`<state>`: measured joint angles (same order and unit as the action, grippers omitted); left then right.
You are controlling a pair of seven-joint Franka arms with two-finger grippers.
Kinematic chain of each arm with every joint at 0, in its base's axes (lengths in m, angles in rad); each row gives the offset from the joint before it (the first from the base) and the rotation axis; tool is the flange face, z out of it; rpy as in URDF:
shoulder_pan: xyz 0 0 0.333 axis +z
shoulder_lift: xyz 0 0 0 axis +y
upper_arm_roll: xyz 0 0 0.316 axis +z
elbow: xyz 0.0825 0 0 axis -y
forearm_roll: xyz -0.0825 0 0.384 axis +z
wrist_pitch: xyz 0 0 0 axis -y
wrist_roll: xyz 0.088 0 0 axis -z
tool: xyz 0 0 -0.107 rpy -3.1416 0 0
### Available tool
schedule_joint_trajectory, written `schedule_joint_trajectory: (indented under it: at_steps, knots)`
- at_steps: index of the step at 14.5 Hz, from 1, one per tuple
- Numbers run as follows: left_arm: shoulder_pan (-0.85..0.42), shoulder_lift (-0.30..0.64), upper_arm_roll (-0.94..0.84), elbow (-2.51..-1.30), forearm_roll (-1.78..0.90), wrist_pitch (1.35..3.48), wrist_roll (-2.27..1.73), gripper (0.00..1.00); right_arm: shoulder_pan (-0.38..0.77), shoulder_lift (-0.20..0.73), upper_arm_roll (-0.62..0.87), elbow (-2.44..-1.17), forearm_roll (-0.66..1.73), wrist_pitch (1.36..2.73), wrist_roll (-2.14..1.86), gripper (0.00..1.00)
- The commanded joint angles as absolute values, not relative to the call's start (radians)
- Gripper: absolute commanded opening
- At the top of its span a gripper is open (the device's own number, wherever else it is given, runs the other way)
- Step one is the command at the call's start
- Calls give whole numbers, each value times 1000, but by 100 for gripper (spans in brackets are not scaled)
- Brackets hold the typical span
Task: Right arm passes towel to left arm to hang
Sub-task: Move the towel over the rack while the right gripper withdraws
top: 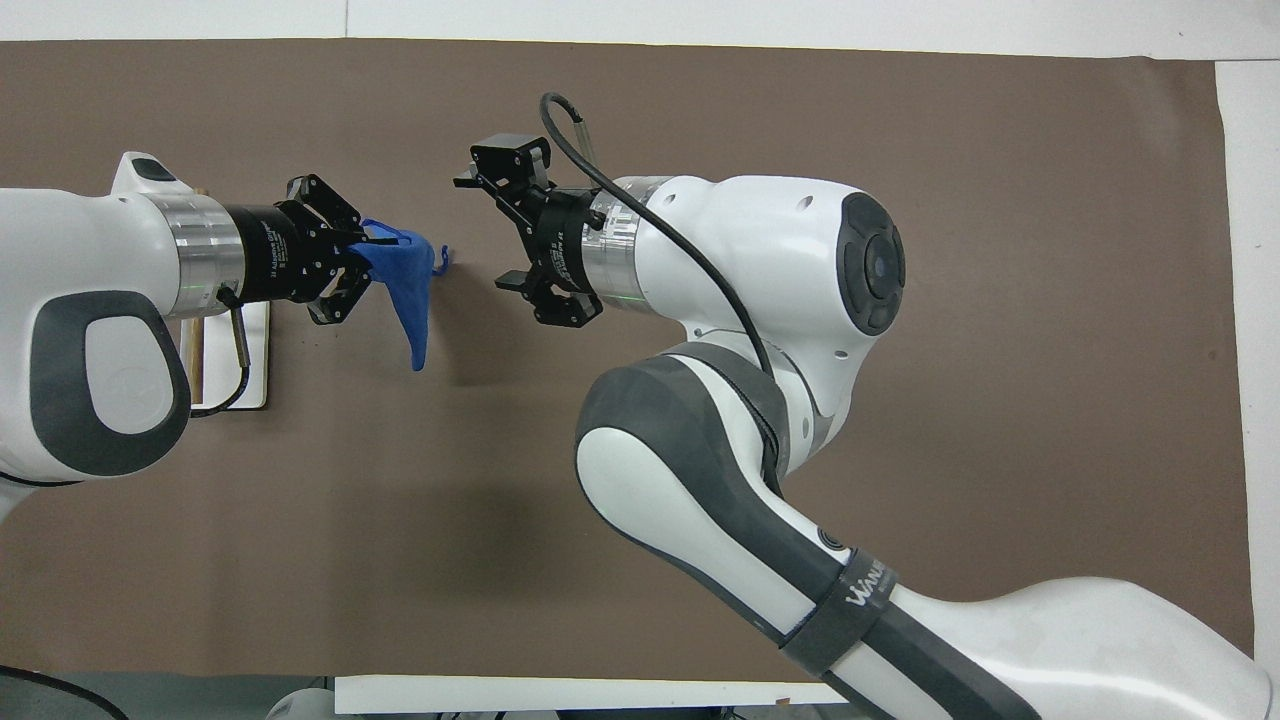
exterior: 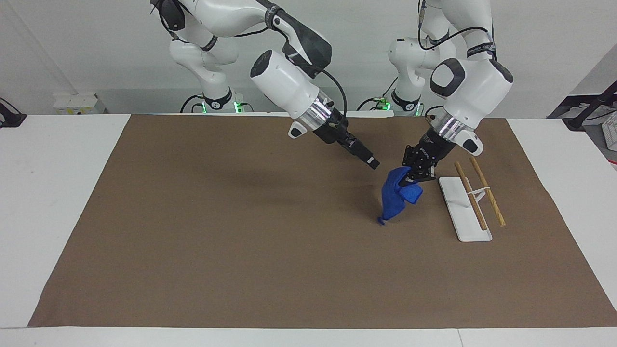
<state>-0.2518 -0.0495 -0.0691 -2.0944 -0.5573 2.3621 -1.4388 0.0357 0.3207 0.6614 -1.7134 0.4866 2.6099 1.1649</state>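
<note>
Towel (exterior: 398, 194), bright blue, hangs lengthwise from the left gripper (exterior: 415, 176), whose fingers are clamped on its upper edge; the lower tip with its loop string nearly reaches the brown mat on the worktop (exterior: 58, 202). The wooden-railed rack (exterior: 470, 202) stands just beside it, toward the left arm's end. The right gripper (top: 500, 225), fingers spread and empty, hovers apart from the cloth.
</note>
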Motion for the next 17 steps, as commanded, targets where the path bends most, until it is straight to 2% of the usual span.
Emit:
schedule_joint_trajectory:
  at_steps: [1, 4, 8, 13, 17]
  knots:
    - [-229, -41, -63, -2082, -558, 2368, -1240, 1, 18, 203, 557, -1857, 491, 2504, 789, 99]
    - [-184, -44, -63, -2088, -558, 2368, -1198, 1, 20, 144, 364, -1862, 473, 2205, 394, 99]
    - [-65, -52, -63, -2109, -557, 2368, -1190, 1, 23, 78, 123, -1845, 215, 1930, 19, 99]
    - [75, -57, -64, -2125, -557, 2387, -1016, 1, 26, 8, -35, -1800, 31, 1743, -40, 99]
    - [101, -40, -63, -2089, -558, 2408, -879, 0, 20, -28, -106, -1737, 11, 1698, -67, 99]
